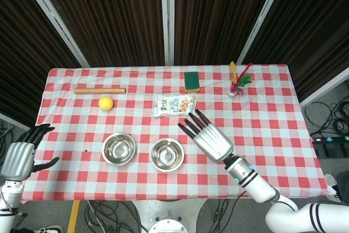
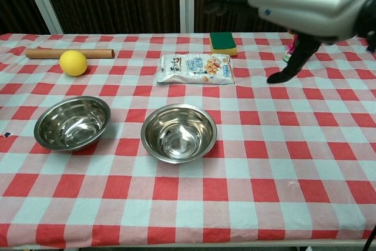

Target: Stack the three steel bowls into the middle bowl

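Below and to the left of the right robot hand (image 1: 210, 138) sits the middle bowl (image 2: 178, 133), a stack with another bowl nested inside, resting on the checked counter (image 2: 294, 163). A single bowl (image 2: 72, 123) stands apart, further left. The right robot hand hovers above the counter with fingers spread, holding nothing. Just beyond its fingertips lies a snack packet (image 1: 174, 105), then a green sponge (image 1: 191, 81). Far off at the counter's left edge, the left robot hand (image 1: 20, 155) is open and empty too.
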